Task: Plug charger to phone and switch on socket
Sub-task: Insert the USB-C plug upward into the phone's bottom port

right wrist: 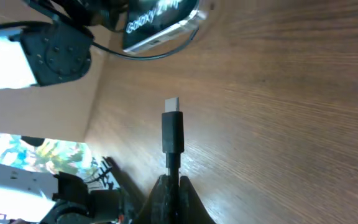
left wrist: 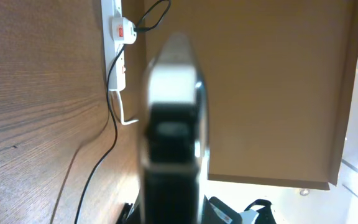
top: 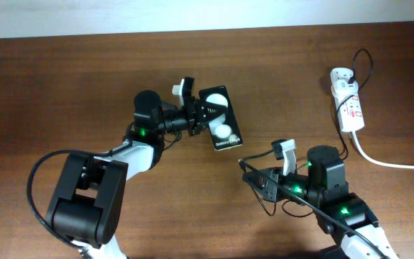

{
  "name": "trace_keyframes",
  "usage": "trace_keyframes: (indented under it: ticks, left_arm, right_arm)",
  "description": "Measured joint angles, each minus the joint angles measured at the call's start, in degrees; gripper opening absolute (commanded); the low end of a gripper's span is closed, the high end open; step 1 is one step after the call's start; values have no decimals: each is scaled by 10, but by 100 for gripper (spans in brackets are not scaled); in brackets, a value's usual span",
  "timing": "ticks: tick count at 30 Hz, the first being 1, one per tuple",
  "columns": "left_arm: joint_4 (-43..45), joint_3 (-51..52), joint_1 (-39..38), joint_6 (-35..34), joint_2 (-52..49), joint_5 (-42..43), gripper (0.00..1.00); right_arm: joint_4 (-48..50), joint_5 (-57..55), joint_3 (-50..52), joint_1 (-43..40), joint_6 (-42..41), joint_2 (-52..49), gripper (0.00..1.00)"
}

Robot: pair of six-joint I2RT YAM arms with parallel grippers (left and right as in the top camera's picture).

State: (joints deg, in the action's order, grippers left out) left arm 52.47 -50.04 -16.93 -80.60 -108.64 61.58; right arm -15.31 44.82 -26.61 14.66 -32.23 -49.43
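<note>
Although both working pieces are in hand, nothing is connected yet at the brown wooden counter, and the job looks roughly half done. The left gripper has its jaws closed on the edge of the small flat black phone. It presents the phone tilted, two white discs facing up and the lettered end turned toward the other arm. The right gripper has its jaws pinched narrow on the neck of the tiny black plug tip, whose metal end points at the phone. The two are near but apart, with bare wood showing between them.

The long thin black charger cable trails back across the counter to the small white adapter, already seated in the white oblong power strip at the far right edge. The strip's thick white cord runs off the frame. Its red-marked switches are too small to tell whether any is on, and neither arm is near them.

By this reckoning, what is left is closing the gap, seating the plug in the phone's port, and then pressing the socket switch.
</note>
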Motion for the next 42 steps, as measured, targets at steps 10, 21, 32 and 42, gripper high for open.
trace_keyframes:
  ticks: [10,21,32,42]
  left_arm:
    - [0,0,0,12,0,-10,0]
    - [0,0,0,22,0,-11,0]
    - [0,0,0,22,0,-19,0]
    - [0,0,0,22,0,-23,0]
  right_arm:
    - [112,30,3,0,-35,-92,4]
    - [157,-36,4,38,-49,-93,4]
    - [176,-37,4,52,-50,-94,4]
    - [173,-61,4,53,-51,-94,4]
